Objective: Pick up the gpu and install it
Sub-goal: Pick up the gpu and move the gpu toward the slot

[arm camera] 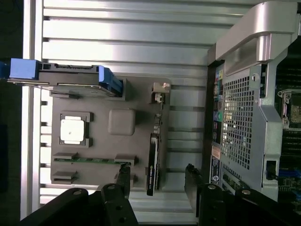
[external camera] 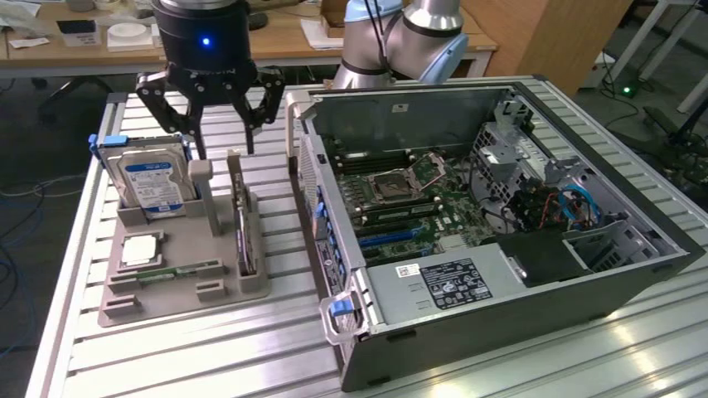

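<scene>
The gpu stands on its edge in a slot of the grey holder tray, a thin dark card with a metal bracket end. From the wrist view it appears as a narrow dark strip. My gripper hangs above the tray's far end, open, its black fingers spread wide with nothing between them. Seen from the wrist, the gripper has one finger on each side of the card's line, well above it and not touching.
On the tray a hard drive with a blue-white label stands upright beside a square processor and a green memory stick. The open computer case lies at the exterior view's right, motherboard exposed.
</scene>
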Motion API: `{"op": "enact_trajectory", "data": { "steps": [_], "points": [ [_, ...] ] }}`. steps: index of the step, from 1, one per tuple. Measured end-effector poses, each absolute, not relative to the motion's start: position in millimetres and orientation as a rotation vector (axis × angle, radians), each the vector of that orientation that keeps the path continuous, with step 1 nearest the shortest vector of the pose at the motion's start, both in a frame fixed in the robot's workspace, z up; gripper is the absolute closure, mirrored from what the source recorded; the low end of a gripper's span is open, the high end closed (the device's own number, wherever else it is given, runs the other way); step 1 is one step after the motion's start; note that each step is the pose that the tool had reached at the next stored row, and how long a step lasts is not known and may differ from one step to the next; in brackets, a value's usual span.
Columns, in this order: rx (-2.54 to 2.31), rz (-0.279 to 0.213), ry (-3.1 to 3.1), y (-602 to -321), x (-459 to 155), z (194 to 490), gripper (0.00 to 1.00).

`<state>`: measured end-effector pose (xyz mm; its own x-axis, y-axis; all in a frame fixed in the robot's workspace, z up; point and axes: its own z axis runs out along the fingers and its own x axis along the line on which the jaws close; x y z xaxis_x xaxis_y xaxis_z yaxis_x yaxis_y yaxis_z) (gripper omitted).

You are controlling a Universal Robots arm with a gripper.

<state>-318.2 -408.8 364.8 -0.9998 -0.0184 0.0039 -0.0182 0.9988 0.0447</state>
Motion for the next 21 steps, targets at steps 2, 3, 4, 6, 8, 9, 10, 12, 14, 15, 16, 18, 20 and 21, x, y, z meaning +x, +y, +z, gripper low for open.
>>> {"op": "enact_trajectory", "data": {
  "steps": [2,3,4,6,8,9,10,12,14,15,16,18,20,21],
  "points": [
    [0.031,-0.07,-3.136,-409,-318,361,0.41],
    [0.032,-0.07,-3.136,-409,-318,359,0.41],
    [0.033,-0.07,-3.136,-409,-318,358,0.41],
    [0.038,-0.07,-3.134,-410,-318,354,0.41],
    [0.042,-0.07,-3.131,-413,-318,350,0.41],
    [0.044,-0.07,-3.131,-414,-318,348,0.41],
    [0.046,-0.07,-3.13,-414,-318,347,0.41],
    [0.049,-0.07,-3.128,-415,-318,343,0.41],
    [0.051,-0.07,-3.127,-416,-317,339,0.41],
    [0.052,-0.07,-3.127,-417,-317,338,0.41],
    [0.053,-0.07,-3.126,-417,-317,336,0.41],
    [0.055,-0.07,-3.125,-417,-317,332,0.41],
    [0.056,-0.07,-3.125,-417,-317,328,0.41],
    [0.056,-0.07,-3.124,-417,-317,327,0.41]
  ]
}}
